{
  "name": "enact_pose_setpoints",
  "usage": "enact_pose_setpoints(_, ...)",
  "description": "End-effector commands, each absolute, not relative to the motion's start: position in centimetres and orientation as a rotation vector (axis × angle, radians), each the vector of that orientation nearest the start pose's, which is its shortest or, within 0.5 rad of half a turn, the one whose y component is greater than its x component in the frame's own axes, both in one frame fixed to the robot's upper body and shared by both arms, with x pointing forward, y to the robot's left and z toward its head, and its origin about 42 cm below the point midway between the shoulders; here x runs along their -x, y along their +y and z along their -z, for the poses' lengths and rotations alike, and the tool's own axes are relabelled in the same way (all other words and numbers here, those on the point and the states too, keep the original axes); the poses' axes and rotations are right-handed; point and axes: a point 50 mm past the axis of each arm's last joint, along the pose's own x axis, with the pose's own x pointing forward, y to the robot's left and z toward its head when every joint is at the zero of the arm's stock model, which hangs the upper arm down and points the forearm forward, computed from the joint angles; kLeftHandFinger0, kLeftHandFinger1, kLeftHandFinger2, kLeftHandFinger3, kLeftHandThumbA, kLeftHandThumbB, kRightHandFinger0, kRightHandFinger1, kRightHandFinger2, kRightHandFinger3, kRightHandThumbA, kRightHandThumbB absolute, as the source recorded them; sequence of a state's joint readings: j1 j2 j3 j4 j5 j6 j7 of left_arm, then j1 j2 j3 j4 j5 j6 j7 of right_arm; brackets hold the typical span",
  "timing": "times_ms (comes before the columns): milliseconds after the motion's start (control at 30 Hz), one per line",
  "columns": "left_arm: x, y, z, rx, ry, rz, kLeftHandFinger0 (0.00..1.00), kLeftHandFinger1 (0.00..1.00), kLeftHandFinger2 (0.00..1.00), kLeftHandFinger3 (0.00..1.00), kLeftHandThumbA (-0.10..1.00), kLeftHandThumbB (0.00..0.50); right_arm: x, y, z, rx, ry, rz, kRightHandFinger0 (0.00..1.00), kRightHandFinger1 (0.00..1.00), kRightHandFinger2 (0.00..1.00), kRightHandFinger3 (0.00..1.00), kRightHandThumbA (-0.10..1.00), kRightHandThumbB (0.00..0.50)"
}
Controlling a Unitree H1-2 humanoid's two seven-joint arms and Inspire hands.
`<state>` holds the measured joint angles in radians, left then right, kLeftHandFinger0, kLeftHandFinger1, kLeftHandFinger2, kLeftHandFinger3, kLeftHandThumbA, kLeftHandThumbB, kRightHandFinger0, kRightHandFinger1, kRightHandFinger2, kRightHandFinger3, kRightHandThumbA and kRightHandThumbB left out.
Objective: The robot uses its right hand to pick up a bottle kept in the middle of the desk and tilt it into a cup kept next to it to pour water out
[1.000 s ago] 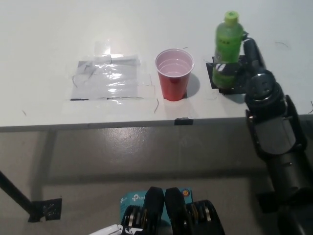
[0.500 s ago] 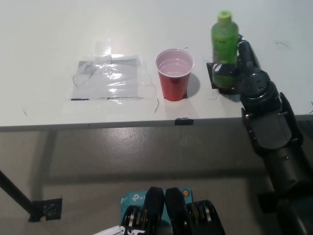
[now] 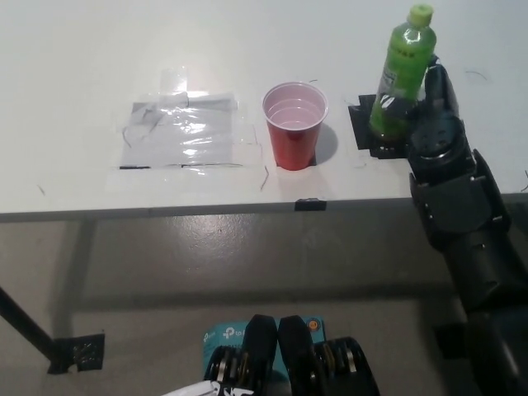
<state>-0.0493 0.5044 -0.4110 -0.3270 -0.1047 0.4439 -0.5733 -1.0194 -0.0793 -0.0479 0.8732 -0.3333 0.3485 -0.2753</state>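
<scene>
Black right hand (image 3: 431, 111) open against the lower body of the green plastic bottle with the lime-green cap (image 3: 402, 70), touching it from the right side. Bottle leaning, cap tipped toward the upper right, base down by the black square marker (image 3: 367, 128) taped on the white desk (image 3: 99, 58). Cannot tell whether the base is touching the marker or lifted just clear of it, since the hand covers that spot. Cap on, green liquid visible through most of the bottle's height.

Just to the left of bottle and marker: red plastic cup with a white inner wall (image 3: 294, 124), standing upright on the desk, mouth open to the camera, not touching the bottle. Faint rings visible inside the cup; hard to say how much liquid is in there. Soft shadow thrown to the cup's right, toward the marker.

Farther left, well apart from the cup: patch of clear glossy tape over a grey sheet (image 3: 183, 132), flat on the desk, creased and catching the light. Small dark tape tab (image 3: 308, 203) at the near desk edge, below the cup.

Black right arm rising from the lower right corner, crossing the desk edge, forearm bulky and close to the camera. White left hand only a sliver at the bottom edge (image 3: 191, 388), left of centre, resting low; too little showing to tell whether open or closed. Grey floor below the desk edge.
</scene>
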Motion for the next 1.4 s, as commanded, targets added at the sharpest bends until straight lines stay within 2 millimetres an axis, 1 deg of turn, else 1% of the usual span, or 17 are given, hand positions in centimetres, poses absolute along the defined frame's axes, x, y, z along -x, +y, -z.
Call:
enact_pose_setpoints(0, -24.9, 21.9, -14.7, -0.389, 0.301, 0.999, 1.00, 1.00, 1.00, 1.00, 0.39, 0.500, -57.0, -15.7, -33.4, 0.464, -0.094, 0.277, 1.00, 1.00, 1.00, 1.00, 0.66, 0.500)
enact_pose_setpoints(200, -24.8, 21.9, -14.9, -0.394, 0.300, 0.993, 1.00, 1.00, 1.00, 1.00, 0.40, 0.500, -56.8, -15.0, -34.4, 0.466, -0.151, 0.245, 1.00, 1.00, 1.00, 1.00, 0.66, 0.482)
enact_pose_setpoints(233, -24.9, 22.0, -14.8, -0.386, 0.300, 0.989, 1.00, 1.00, 1.00, 1.00, 0.40, 0.500, -56.7, -15.4, -34.5, 0.461, -0.194, 0.229, 0.99, 0.93, 0.71, 1.00, 0.51, 0.108)
enact_pose_setpoints(267, -24.9, 22.0, -14.7, -0.382, 0.301, 0.988, 1.00, 1.00, 1.00, 1.00, 0.40, 0.500, -56.7, -15.6, -34.4, 0.461, -0.210, 0.225, 0.32, 0.42, 0.54, 1.00, 0.58, 0.357)
enact_pose_setpoints(300, -24.9, 22.0, -14.7, -0.381, 0.307, 0.993, 1.00, 1.00, 1.00, 1.00, 0.41, 0.500, -56.7, -15.8, -34.4, 0.481, -0.219, 0.232, 0.02, 0.15, 0.32, 1.00, 0.60, 0.286)
enact_pose_setpoints(333, -24.9, 22.0, -14.7, -0.382, 0.305, 0.990, 1.00, 1.00, 1.00, 1.00, 0.40, 0.500, -56.8, -16.0, -34.3, 0.493, -0.236, 0.239, 0.07, 0.15, 0.32, 1.00, 0.58, 0.215)
enact_pose_setpoints(367, -25.0, 22.1, -14.8, -0.383, 0.304, 0.989, 1.00, 1.00, 1.00, 1.00, 0.41, 0.500, -56.8, -16.1, -34.4, 0.506, -0.252, 0.248, 0.05, 0.03, 0.17, 1.00, 0.47, 0.094)
enact_pose_setpoints(400, -25.0, 22.1, -14.8, -0.382, 0.308, 0.989, 1.00, 1.00, 1.00, 1.00, 0.41, 0.500, -56.8, -16.2, -34.4, 0.515, -0.256, 0.254, 0.06, 0.00, 0.05, 1.00, 0.35, 0.020)
enact_pose_setpoints(433, -25.0, 22.1, -14.8, -0.381, 0.312, 0.986, 1.00, 1.00, 1.00, 1.00, 0.40, 0.500, -56.8, -16.3, -34.3, 0.521, -0.258, 0.258, 0.05, 0.00, 0.00, 1.00, 0.32, 0.005)
enact_pose_setpoints(500, -25.0, 22.1, -14.8, -0.381, 0.311, 0.985, 1.00, 1.00, 1.00, 1.00, 0.40, 0.500, -56.7, -16.4, -34.2, 0.533, -0.252, 0.262, 0.00, 0.00, 0.00, 1.00, 0.16, 0.000)
enact_pose_setpoints(633, -25.0, 22.1, -14.8, -0.382, 0.305, 0.984, 1.00, 1.00, 1.00, 1.00, 0.39, 0.500, -56.8, -16.7, -33.7, 0.516, -0.224, 0.263, 0.00, 0.00, 0.00, 1.00, 0.13, 0.053)
enact_pose_setpoints(800, -25.0, 22.1, -14.8, -0.389, 0.309, 0.986, 1.00, 1.00, 1.00, 1.00, 0.40, 0.500, -56.8, -17.0, -33.0, 0.476, -0.205, 0.237, 0.00, 0.00, 0.00, 0.94, 0.07, 0.063)
enact_pose_setpoints(900, -25.0, 22.2, -14.8, -0.391, 0.316, 0.992, 1.00, 1.00, 1.00, 1.00, 0.41, 0.500, -56.7, -17.2, -32.5, 0.509, -0.209, 0.235, 0.00, 0.00, 0.00, 0.80, -0.06, 0.026)
enact_pose_setpoints(933, -25.0, 22.2, -14.7, -0.390, 0.317, 0.989, 1.00, 1.00, 1.00, 1.00, 0.41, 0.500, -56.6, -17.2, -32.4, 0.505, -0.189, 0.230, 0.00, 0.00, 0.00, 0.58, -0.09, 0.001)
enact_pose_setpoints(1033, -25.0, 22.2, -14.8, -0.389, 0.313, 0.988, 1.00, 1.00, 1.00, 1.00, 0.40, 0.500, -56.5, -17.3, -32.3, 0.540, -0.180, 0.222, 0.00, 0.00, 0.00, 0.35, -0.10, 0.000)
enact_pose_setpoints(1267, -25.1, 22.5, -14.9, -0.393, 0.311, 0.980, 1.00, 1.00, 1.00, 1.00, 0.39, 0.500, -56.1, -17.0, -32.2, 0.660, -0.215, 0.213, 0.00, 0.00, 0.01, 0.09, -0.10, 0.000)
enact_pose_setpoints(1367, -25.1, 22.7, -14.9, -0.398, 0.307, 0.980, 1.00, 1.00, 1.00, 1.00, 0.39, 0.500, -55.7, -16.8, -32.5, 0.729, -0.263, 0.199, 0.00, 0.05, 0.17, 0.01, -0.10, 0.022)
